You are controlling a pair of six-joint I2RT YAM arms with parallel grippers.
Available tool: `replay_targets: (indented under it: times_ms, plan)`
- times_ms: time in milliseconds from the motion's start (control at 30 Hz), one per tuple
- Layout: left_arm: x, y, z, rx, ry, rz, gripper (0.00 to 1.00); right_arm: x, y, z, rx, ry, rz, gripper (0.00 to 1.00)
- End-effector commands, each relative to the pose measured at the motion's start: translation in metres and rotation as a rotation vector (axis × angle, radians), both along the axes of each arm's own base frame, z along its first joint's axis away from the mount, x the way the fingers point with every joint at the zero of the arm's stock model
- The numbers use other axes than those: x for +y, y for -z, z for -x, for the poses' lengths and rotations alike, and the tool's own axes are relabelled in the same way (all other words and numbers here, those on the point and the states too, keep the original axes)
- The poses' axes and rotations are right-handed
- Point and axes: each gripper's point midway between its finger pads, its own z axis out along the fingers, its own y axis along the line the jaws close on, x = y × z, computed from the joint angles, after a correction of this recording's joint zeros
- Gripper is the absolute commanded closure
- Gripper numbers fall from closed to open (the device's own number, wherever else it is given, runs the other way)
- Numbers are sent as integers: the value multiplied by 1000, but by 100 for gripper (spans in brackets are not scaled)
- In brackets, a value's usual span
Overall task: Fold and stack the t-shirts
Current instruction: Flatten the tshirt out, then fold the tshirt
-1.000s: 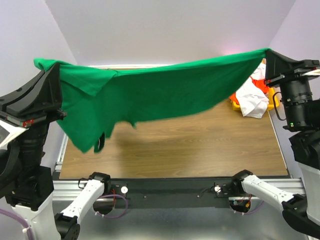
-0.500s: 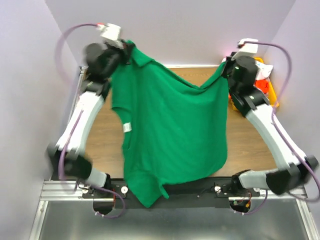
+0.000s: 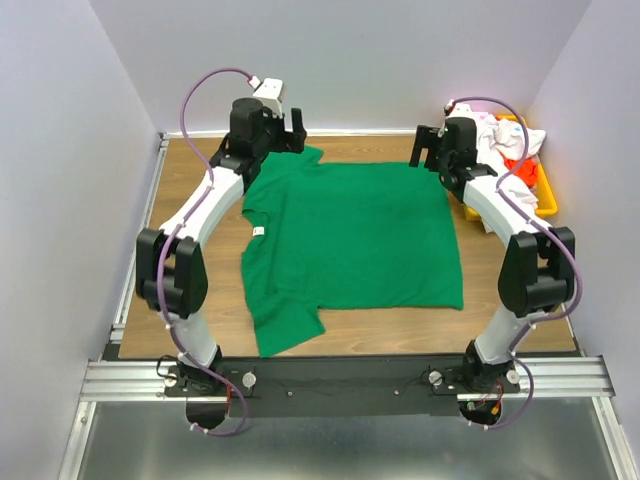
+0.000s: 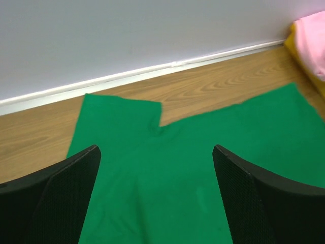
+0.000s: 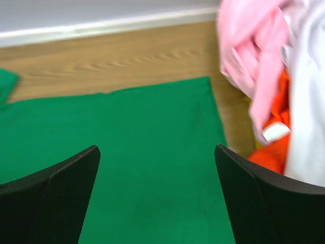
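Top external: green tee (image 3: pixel 350 235) lies flat on worktop (image 3: pixel 380 325), neck to L. L pincer (image 3: pixel 292 138) + R pincer (image 3: pixel 428 150) both spread, empty, over far edge. Fold step, my read: pinch far corners evenly, carry edge across w/o dragging, align hems.
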Motion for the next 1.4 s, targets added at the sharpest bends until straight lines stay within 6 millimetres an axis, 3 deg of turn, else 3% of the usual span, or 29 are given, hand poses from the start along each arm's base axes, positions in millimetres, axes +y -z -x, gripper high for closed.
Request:
replay_targets:
  times_ms: [0,33,200,267,300,367,433,667,767,900,1367]
  plan:
    - [-16,3,29,-5,-26,43,2,34,-24,21,-56,-158,-118,0]
    - [-14,30,38,52,-43,33,2,43,-20,28,-41,-197,-153,0]
    - [-14,104,72,237,-52,30,2,56,20,72,73,-251,-240,0]
    - [-13,114,82,263,-59,44,2,58,25,85,90,-260,-267,0]
    - [-11,129,92,296,-63,47,2,59,37,95,118,-256,-279,0]
    - [-8,137,99,310,-77,49,2,60,42,106,136,-266,-296,0]
    - [-1,151,108,343,-99,41,2,62,59,117,181,-267,-311,0]
    - [17,197,119,452,-171,8,2,61,104,136,299,-247,-321,0]
    - [28,218,119,511,-198,2,2,61,110,137,313,-241,-330,0]
    - [39,234,119,551,-222,4,2,62,118,139,337,-235,-337,0]
    - [54,241,100,594,-255,-23,2,72,144,141,417,-244,-385,0]
